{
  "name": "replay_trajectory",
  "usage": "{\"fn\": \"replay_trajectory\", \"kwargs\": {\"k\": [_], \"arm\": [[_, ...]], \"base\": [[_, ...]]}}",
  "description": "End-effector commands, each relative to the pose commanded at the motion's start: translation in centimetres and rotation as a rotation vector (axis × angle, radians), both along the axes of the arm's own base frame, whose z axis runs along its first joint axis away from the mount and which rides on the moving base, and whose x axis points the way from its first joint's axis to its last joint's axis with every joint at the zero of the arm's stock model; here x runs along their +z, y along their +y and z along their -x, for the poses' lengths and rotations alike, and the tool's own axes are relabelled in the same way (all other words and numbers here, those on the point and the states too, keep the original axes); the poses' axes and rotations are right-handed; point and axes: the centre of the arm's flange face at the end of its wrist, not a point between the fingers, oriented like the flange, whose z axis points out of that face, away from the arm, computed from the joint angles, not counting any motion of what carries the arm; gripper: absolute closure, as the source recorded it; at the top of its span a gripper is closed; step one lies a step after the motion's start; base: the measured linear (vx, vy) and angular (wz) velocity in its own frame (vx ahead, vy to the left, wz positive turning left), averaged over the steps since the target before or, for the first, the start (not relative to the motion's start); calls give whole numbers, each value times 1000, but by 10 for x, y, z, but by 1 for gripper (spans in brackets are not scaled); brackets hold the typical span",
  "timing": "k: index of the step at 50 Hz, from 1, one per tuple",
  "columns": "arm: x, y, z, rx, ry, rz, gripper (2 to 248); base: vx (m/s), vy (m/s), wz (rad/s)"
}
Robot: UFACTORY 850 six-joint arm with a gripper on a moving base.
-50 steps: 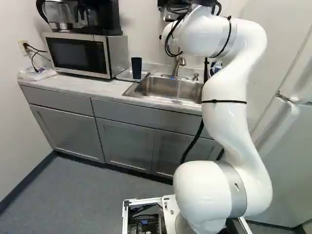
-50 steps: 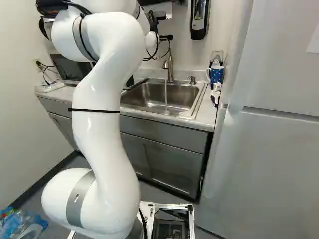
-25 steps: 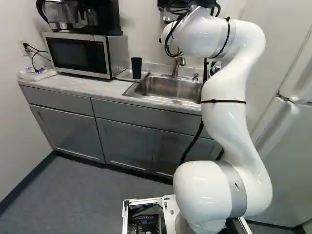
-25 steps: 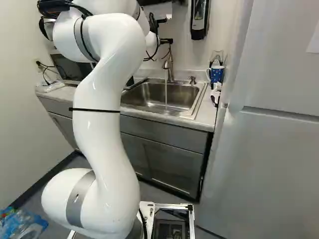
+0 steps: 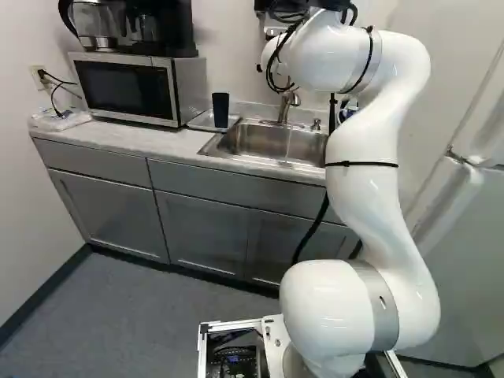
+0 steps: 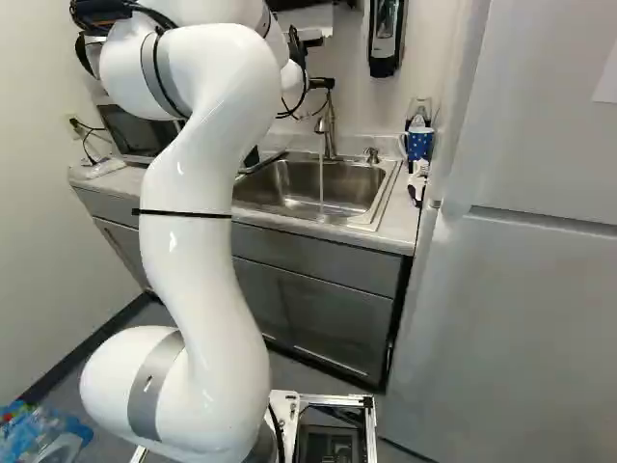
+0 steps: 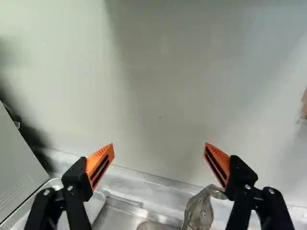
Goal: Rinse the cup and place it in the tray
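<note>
Plain off-white walls (image 5: 24,181), blue-grey floor (image 5: 118,315), grey panelled cabinets (image 5: 110,209) under a pale countertop (image 5: 142,142), tall white refrigerator (image 6: 521,318) near their right end

White arm (image 5: 358,150) wears grey bands (image 5: 378,303) — black cables (image 5: 269,72)

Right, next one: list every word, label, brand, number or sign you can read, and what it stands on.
None can be read in any view.
Bottles, lower left corner of the right base view: coloured patches, too blurred to read.
Wall dispenser: pale marking, too small to read.
Paper on the fridge: no legible text.
Dark cup: no lettering visible.
</note>
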Motion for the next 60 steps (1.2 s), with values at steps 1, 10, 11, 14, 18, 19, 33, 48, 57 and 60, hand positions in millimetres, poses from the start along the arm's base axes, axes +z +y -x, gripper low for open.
{"fn": "replay_trajectory", "kwargs": {"k": [1,10,11,14,18,19,33,48,57,60], "arm": [[0,0,0,0,2,0,3],[-1,2,5,2,23,-2,3],[-1,2,6,2,26,-2,3],[-1,3,7,3,33,-2,3],[-1,3,10,4,42,-3,3],[-1,4,10,4,44,-3,3],[-3,4,18,4,84,-6,3],[-5,4,27,4,132,-10,3],[-6,4,33,3,150,-11,3],[-6,4,34,3,154,-11,3]], "base": [[0,0,0],[0,0,0],[0,0,0],[0,0,0],[0,0,0],[0,0,0],[0,0,0],[0,0,0],[0,0,0],[0,0,0]]}}
